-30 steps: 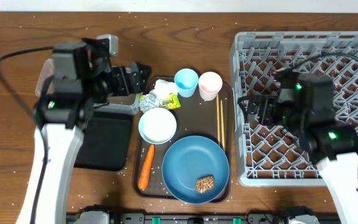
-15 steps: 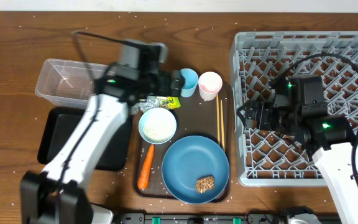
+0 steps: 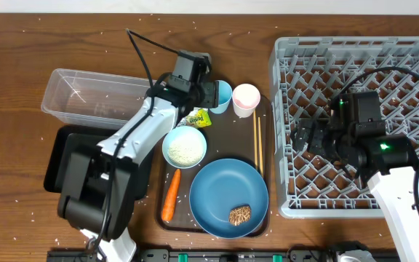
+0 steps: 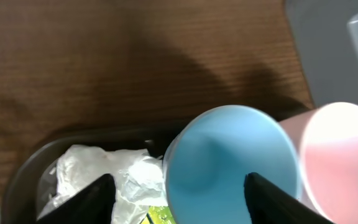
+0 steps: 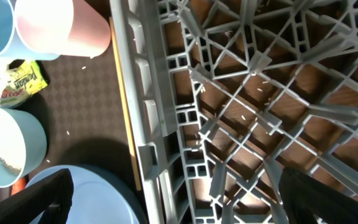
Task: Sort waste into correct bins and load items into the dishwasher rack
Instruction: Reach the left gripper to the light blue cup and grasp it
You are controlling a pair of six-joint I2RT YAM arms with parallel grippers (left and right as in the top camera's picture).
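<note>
From overhead, the left hand [image 3: 211,94] is seen at the light blue cup [image 3: 222,98], which stands at the 12 o'clock end of the brown tray [image 3: 228,138], and the right hand [image 3: 300,137] is seen over the grey rack [image 3: 355,51] at the counter's [image 3: 20,58] 3 o'clock side. In the left wrist view, the cup's 9 o'clock wall is between two fingers [image 4: 98,199] set partly wide, with a gap at the 9 o'clock one. In the right wrist view, the right hand is spread wide above the rack's lattice.
</note>
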